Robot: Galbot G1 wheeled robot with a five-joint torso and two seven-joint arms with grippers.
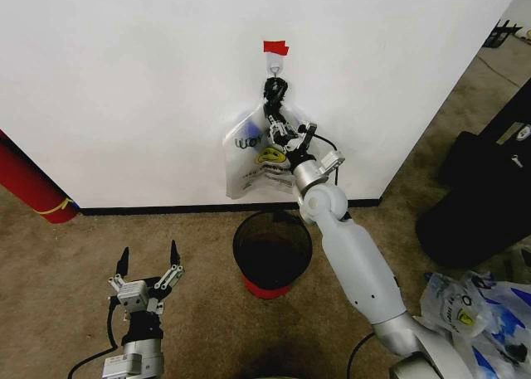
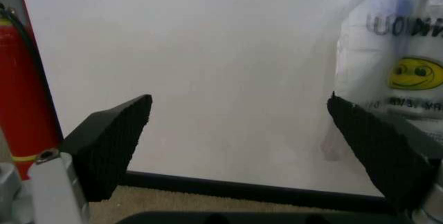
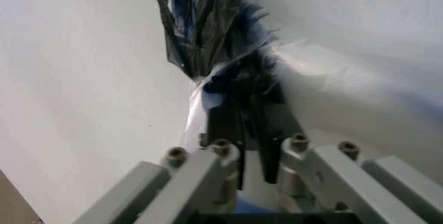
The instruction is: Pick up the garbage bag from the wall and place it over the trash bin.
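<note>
Right gripper [image 1: 274,114] is pinched narrow on the gathered handles of the garbage bag [image 1: 253,159], right under the hook [image 1: 275,62] on the wall [image 1: 124,80], so I'd lift up & off, w/ trash bin [image 1: 272,250] well below; left gripper [image 1: 149,259] sits wide, idle.

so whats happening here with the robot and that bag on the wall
The right gripper is raised to the wall, its fingers closed on the top of the garbage bag, just below the small hook and red tape. The bag hangs against the wall, right above the trash bin on the floor. The left gripper sits low to the bin's left, open and holding nothing.
</note>
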